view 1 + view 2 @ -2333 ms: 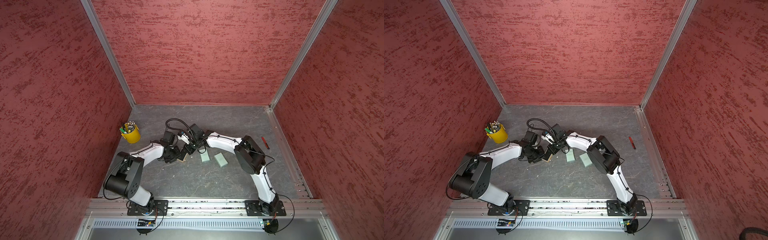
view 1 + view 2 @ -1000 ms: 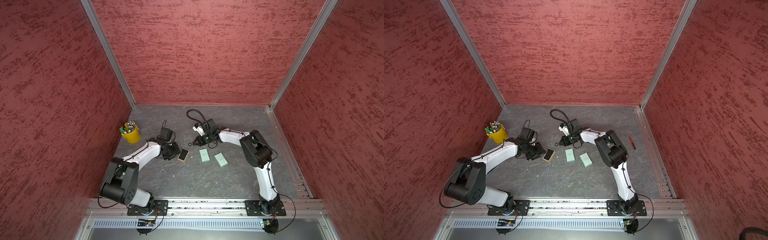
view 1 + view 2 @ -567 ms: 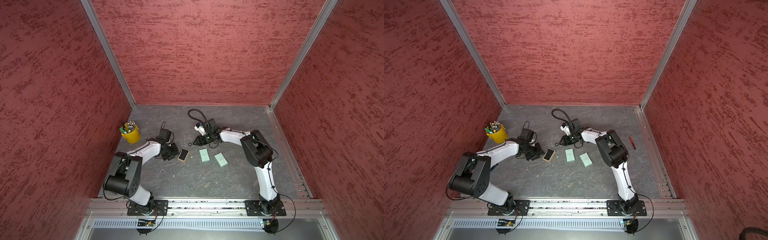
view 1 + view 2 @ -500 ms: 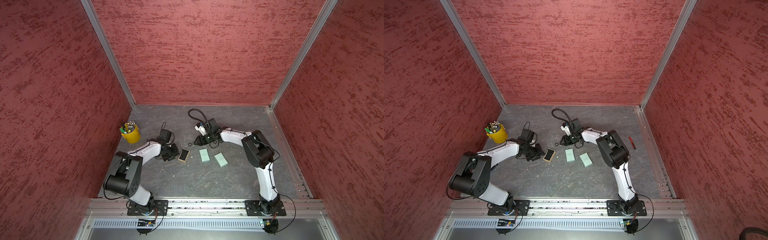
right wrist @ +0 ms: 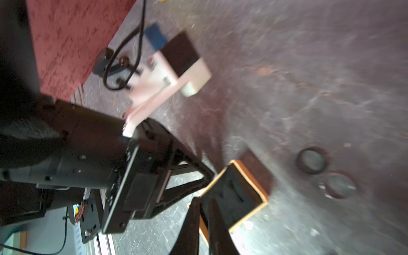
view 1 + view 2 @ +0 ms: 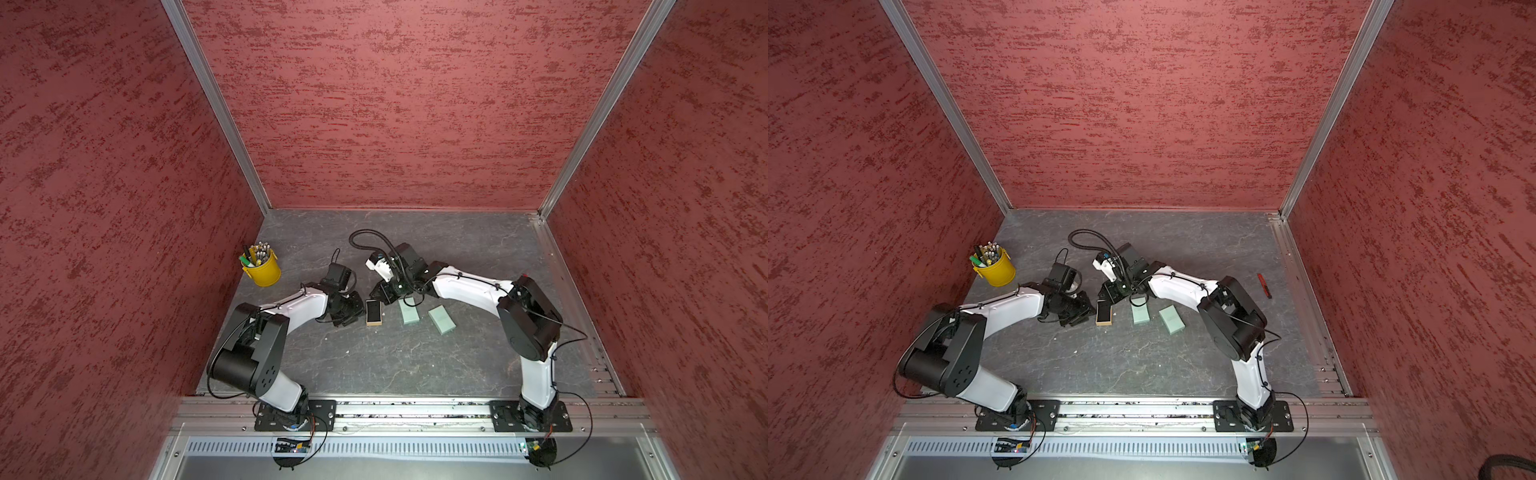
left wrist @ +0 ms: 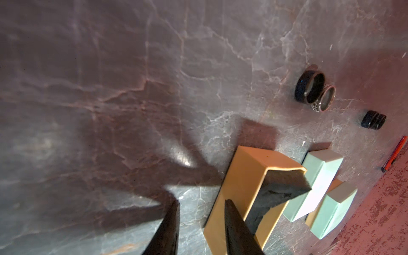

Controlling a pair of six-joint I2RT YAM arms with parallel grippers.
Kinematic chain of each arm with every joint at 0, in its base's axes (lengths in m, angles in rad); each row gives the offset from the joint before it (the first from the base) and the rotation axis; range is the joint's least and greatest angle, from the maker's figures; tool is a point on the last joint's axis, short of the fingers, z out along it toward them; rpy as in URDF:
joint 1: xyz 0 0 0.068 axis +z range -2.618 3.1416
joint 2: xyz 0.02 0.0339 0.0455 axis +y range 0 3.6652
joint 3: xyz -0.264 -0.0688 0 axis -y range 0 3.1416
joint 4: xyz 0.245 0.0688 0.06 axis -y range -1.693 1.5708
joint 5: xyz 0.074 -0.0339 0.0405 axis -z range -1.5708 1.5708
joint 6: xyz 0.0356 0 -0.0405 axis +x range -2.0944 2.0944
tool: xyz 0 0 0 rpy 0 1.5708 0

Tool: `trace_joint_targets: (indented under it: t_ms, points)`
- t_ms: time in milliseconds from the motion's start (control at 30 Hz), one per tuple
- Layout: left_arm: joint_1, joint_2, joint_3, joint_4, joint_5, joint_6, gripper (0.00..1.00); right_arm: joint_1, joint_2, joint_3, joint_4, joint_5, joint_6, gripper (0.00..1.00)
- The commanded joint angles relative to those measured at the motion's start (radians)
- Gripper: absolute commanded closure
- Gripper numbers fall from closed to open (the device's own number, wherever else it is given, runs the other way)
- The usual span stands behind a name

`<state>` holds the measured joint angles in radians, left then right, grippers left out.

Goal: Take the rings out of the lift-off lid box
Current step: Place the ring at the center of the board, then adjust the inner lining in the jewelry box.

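Right wrist view blurred; top views sharp, bright.

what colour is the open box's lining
The lining is black, clearest in the left wrist view.

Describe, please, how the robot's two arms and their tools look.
The left arm and right arm have white shells, bulky black joints and thin black cables along them. The left tool and right tool have two slim black tapering fingers.

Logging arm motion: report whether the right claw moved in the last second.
Yes: the right claw rose, and is now above the tan box.
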<state>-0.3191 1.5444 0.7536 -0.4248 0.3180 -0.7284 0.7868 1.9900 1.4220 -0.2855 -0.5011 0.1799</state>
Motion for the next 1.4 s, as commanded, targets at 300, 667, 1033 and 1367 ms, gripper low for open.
trace_joint_targets:
  t_ms: [300,667,1033,1367]
  points:
    - [-0.003,-0.007,-0.019,0.018,0.004,-0.003,0.64,0.011,0.079,0.04,-0.06,0.109,-0.004,0.91]
    - [-0.003,-0.023,-0.034,0.024,0.007,-0.003,0.64,0.012,0.139,0.064,-0.068,0.135,-0.021,0.91]
    - [-0.001,-0.015,-0.035,0.037,0.01,0.0,0.64,0.044,0.179,0.143,-0.156,0.217,-0.074,0.84]
    - [0.003,-0.007,-0.048,0.061,0.02,0.001,0.64,0.073,0.236,0.222,-0.238,0.269,-0.1,0.8]
